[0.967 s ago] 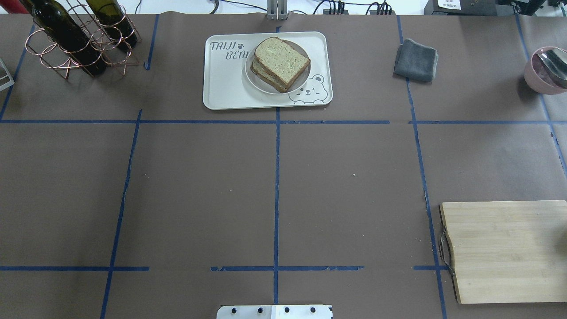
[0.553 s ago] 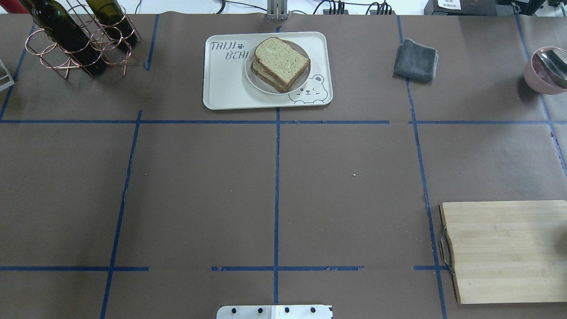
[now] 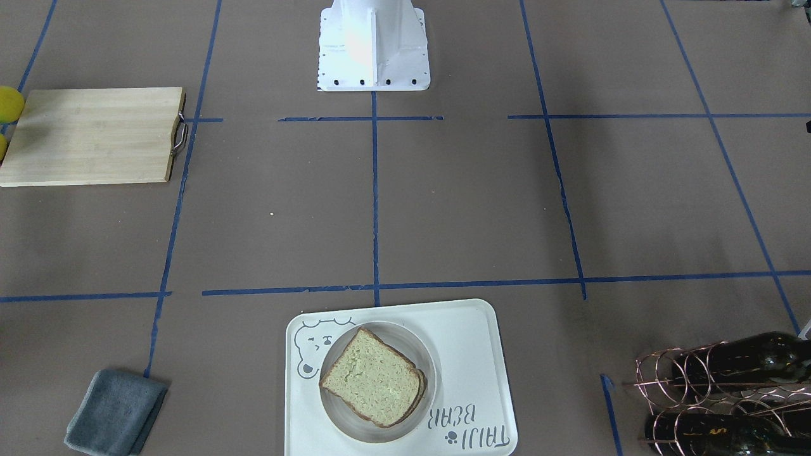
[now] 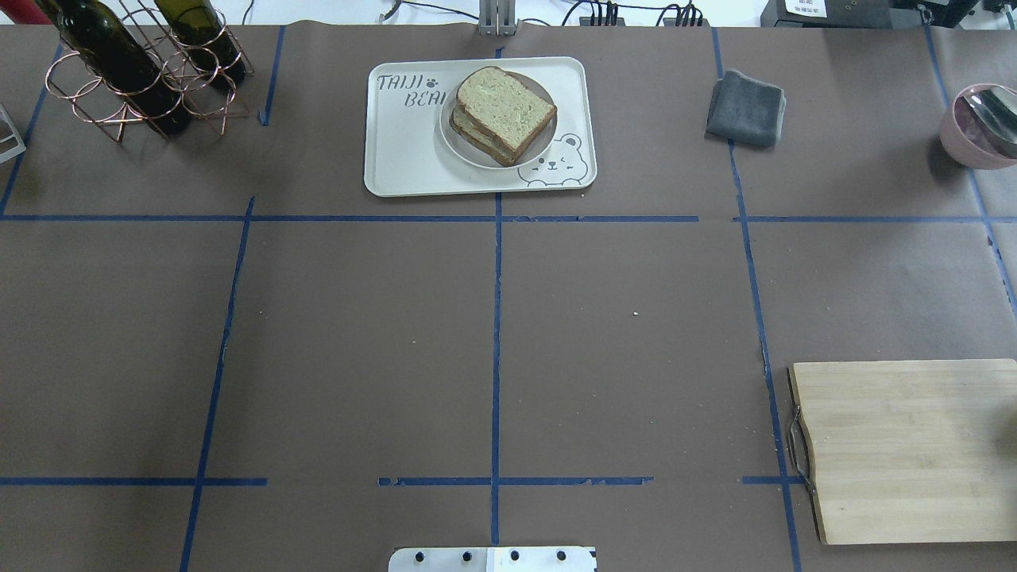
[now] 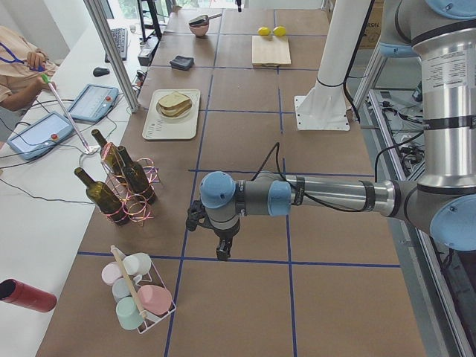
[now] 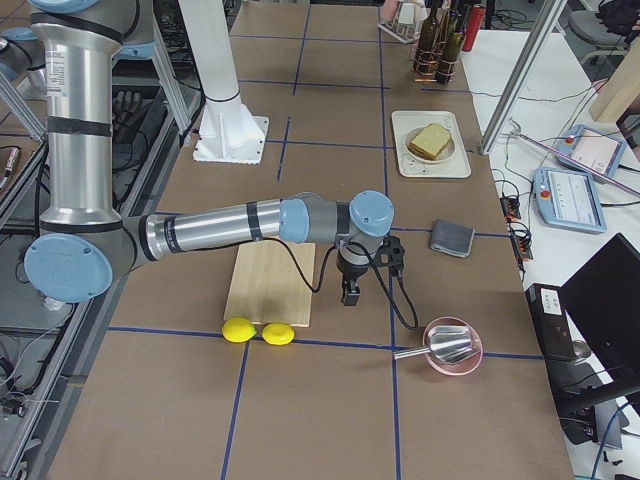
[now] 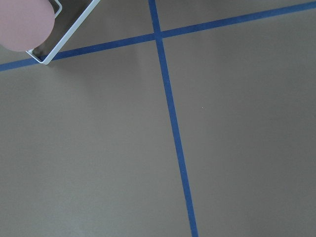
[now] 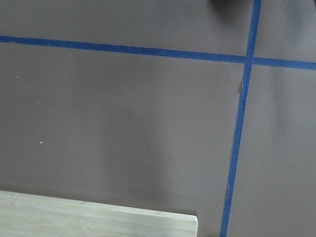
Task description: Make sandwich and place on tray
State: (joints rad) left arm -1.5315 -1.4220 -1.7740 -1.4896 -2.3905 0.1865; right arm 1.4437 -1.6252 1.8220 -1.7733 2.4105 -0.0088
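The sandwich (image 4: 504,111) is two tan, brown-crusted bread slices stacked on a small round white dish. The dish stands on the cream tray (image 4: 405,155) with the bear drawing, at the table's far middle. The egg is hidden between the slices. The sandwich (image 3: 374,377) and tray (image 3: 472,354) also show in the front view. My left gripper (image 5: 222,253) hangs well above bare table far from the tray, seen only in the left side view. My right gripper (image 6: 350,295) hangs beside the cutting board, seen in the right and left side views. I cannot tell whether either is open.
A copper rack with wine bottles (image 4: 135,71) stands far left. A grey cloth (image 4: 745,107) and a pink bowl with a spoon (image 4: 977,127) lie far right. A wooden cutting board (image 4: 906,449) is near right, with two lemons (image 6: 258,331) beside it. A cup rack (image 5: 137,294) stands near my left gripper.
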